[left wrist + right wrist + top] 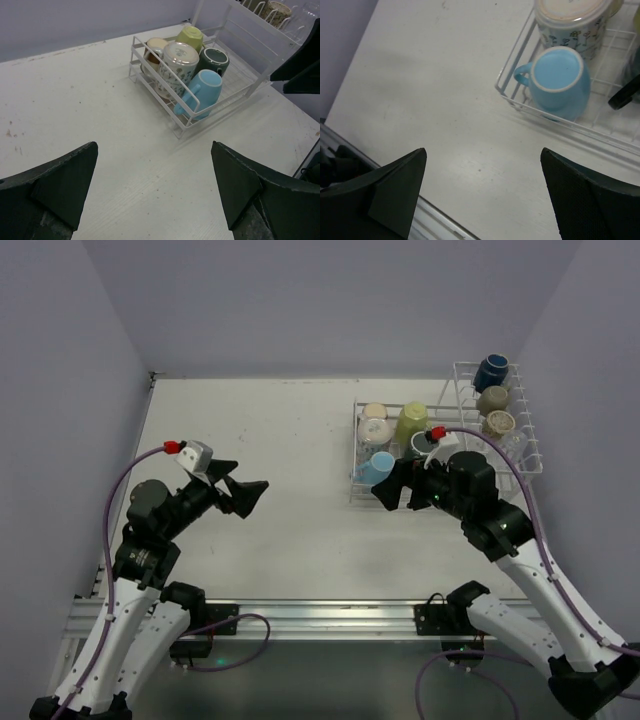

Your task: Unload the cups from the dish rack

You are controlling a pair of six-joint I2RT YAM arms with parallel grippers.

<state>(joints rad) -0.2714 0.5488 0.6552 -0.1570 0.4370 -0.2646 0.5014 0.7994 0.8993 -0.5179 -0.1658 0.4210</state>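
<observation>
We hold our left gripper (248, 493) over the table's left half, pointing right, jaws spread and empty. Our right gripper (388, 488), likewise spread and empty, hovers just beside the blue cup (378, 468) in the rack (354, 445) near the far right corner.

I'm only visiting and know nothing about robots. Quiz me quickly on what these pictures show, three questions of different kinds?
1. True or false: the right hand is gripping the light blue cup.
2. Which colour is the cup at the near-left corner of the dish rack, in its low section? A) red B) light blue C) purple
3. Fill the gap: the left hand holds nothing, and it is ___ (open or shut).

Key: 1 false, it is open above the bare table, apart from the cup. 2 B. 3 open.
</observation>
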